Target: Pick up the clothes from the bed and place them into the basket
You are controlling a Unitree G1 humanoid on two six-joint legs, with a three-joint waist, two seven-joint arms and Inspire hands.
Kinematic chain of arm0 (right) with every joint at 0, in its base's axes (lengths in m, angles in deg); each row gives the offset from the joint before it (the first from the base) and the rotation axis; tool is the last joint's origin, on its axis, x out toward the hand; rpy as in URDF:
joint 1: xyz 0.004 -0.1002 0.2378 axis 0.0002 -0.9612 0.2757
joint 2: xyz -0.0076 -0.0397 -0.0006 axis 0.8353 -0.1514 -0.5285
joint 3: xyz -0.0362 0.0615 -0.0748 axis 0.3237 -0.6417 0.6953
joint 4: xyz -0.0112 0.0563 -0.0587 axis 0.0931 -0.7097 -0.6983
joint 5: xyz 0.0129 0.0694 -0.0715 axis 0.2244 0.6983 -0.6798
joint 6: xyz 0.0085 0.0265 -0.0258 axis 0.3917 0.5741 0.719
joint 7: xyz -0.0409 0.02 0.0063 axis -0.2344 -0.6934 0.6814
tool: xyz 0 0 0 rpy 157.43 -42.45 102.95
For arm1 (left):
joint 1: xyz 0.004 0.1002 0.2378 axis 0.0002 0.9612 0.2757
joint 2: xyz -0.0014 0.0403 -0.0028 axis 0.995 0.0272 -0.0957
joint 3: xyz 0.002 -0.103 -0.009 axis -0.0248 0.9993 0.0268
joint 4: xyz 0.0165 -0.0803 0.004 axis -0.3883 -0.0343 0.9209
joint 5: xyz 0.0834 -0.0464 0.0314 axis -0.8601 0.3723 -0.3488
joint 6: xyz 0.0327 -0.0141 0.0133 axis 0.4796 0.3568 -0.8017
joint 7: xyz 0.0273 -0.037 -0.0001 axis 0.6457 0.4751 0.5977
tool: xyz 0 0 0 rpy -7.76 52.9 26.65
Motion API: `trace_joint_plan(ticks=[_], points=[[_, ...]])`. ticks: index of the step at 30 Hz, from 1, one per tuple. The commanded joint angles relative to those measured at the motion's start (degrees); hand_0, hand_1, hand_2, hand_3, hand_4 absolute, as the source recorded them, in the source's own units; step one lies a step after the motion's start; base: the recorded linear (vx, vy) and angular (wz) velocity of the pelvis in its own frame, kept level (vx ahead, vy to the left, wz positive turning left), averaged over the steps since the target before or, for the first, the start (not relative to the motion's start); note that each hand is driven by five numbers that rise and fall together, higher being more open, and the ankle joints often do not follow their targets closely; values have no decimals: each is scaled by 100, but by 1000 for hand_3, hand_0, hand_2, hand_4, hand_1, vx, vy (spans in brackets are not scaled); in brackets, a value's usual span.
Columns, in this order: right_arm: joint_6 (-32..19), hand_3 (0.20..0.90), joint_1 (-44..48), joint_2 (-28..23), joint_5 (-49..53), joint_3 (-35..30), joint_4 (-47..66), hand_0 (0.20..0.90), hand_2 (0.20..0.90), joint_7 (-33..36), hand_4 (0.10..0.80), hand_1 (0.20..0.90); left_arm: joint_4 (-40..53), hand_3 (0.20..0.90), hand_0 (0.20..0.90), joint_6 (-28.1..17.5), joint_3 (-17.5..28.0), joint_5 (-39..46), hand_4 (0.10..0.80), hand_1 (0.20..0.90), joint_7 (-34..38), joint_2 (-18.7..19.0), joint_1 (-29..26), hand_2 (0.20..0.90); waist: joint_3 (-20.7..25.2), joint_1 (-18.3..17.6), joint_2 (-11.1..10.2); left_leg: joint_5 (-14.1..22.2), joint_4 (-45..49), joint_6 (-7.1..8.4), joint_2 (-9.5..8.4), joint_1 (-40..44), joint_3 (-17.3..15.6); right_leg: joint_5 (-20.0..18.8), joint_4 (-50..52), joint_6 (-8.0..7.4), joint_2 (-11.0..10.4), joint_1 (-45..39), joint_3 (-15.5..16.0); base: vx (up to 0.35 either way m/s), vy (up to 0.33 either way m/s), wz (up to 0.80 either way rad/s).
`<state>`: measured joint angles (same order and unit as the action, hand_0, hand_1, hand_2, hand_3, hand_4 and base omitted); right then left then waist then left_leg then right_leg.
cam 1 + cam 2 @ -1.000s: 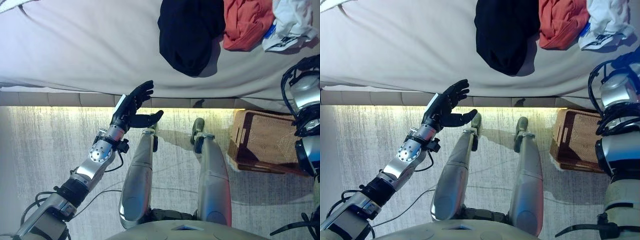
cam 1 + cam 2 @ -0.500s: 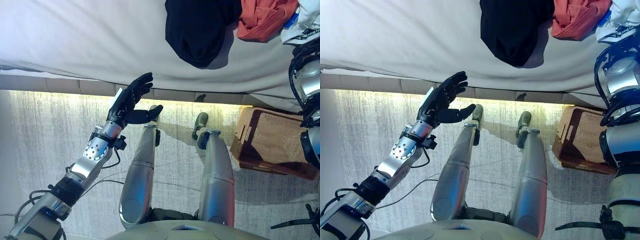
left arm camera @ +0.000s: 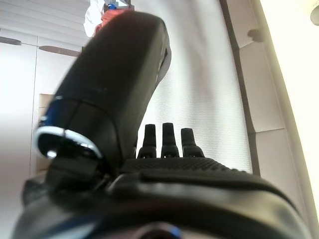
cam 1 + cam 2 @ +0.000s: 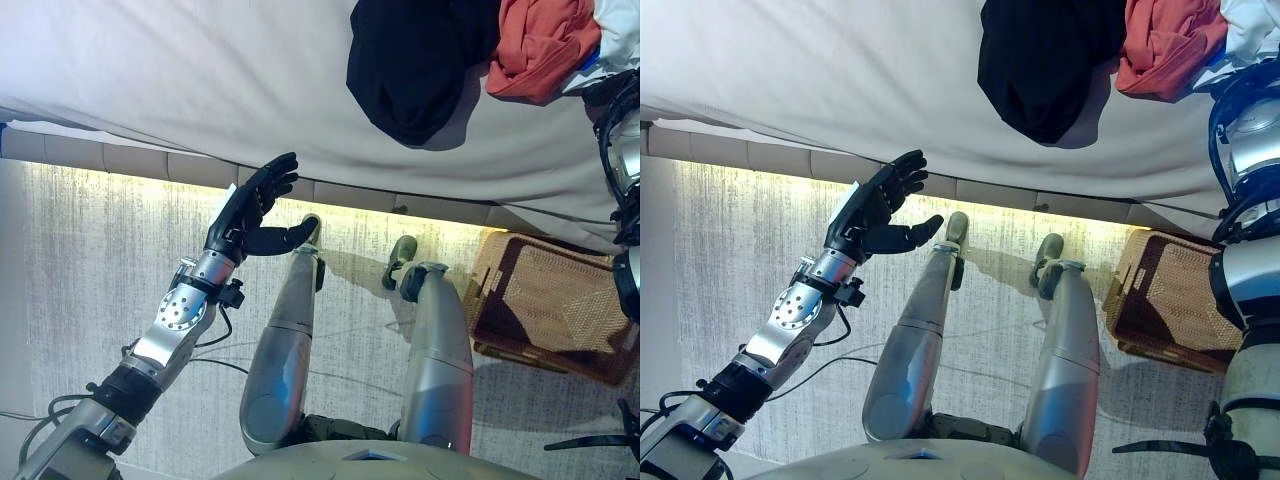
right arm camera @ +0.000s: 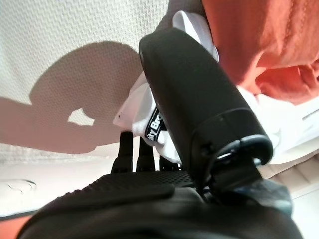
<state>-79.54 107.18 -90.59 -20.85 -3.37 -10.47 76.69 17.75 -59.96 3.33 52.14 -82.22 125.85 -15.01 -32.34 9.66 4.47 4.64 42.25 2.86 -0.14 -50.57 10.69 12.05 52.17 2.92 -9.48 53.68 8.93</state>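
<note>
A black garment (image 4: 415, 60), an orange garment (image 4: 540, 45) and a white garment (image 4: 615, 20) lie in a heap on the bed's pale sheet (image 4: 180, 80) at the far right. My left hand (image 4: 250, 215) is open and empty in the air by the bed's near edge, left of the clothes. My right arm (image 4: 625, 160) rises along the right edge. In the right wrist view my right hand (image 5: 149, 199) is open, its fingers pointing at the white garment (image 5: 132, 107) beside the orange one (image 5: 259, 45). I cannot tell whether it touches the cloth.
A brown wicker basket (image 4: 545, 305) stands on the pale carpet at the lower right, below the bed's edge and under my right arm. The bed's padded base (image 4: 120, 160) runs across the view, with a strip of light below it.
The whole picture has shifted and tilted, so the camera has moved. My left hand stays open near the bed's edge. The clothes lie as before.
</note>
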Motion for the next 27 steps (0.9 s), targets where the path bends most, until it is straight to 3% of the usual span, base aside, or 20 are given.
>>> trace_joint_plan(ticks=[1, 8, 16, 21, 22, 27], points=[[-349, 200, 501, -740, -14, 312, 122, 300, 300, 211, 100, 300, 1017, 900, 900, -693, 436, 148, 800, 900, -115, 115, 196, 900, 255, 52, 120, 572, 942, -368, -112, -134, -520, 293, -133, 114, 335, -529, 213, 3, 12, 4], [-415, 200, 324, -876, -111, 202, 93, 300, 300, 307, 100, 300, 1064, 900, 900, -783, 472, 207, 800, 900, -176, 105, 285, 900, 255, 13, 107, 631, 878, -377, -93, 99, -607, 273, -274, 103, 310, -740, 186, -1, 66, 0], [-512, 200, -192, -1078, -286, -134, 284, 300, 300, 456, 100, 300, 1098, 900, 900, -793, 511, 308, 800, 900, -278, 41, 305, 900, 255, -119, -22, 811, 478, -407, -40, 1031, -864, 271, -650, 97, 257, -1574, 182, -6, 162, -7], [-709, 200, -740, -1200, -311, -628, 480, 300, 300, 532, 100, 300, 980, 900, 900, -570, 474, 275, 800, 900, -313, -34, 189, 900, 398, -255, -185, 907, 66, -418, 47, 1841, -1086, 177, -1125, 40, 156, -2322, 177, 18, 206, -15], [-774, 200, -901, -1232, -314, -764, 556, 300, 300, 552, 100, 300, 923, 900, 900, -500, 423, 206, 800, 900, -247, -52, 159, 900, 473, -301, -237, 774, -120, -436, 78, 1974, -1175, 10, -1337, 64, 134, -2442, 193, -5, 249, -14], [-1010, 200, -1720, -1395, -348, -1266, 856, 300, 300, 449, 100, 300, 553, 900, 900, -31, 303, 256, 800, 900, -53, -136, 108, 900, 925, -538, -437, 776, -801, -392, 174, 2854, -1460, -214, -2144, -115, 99, -3213, 42, 91, 195, -19]])
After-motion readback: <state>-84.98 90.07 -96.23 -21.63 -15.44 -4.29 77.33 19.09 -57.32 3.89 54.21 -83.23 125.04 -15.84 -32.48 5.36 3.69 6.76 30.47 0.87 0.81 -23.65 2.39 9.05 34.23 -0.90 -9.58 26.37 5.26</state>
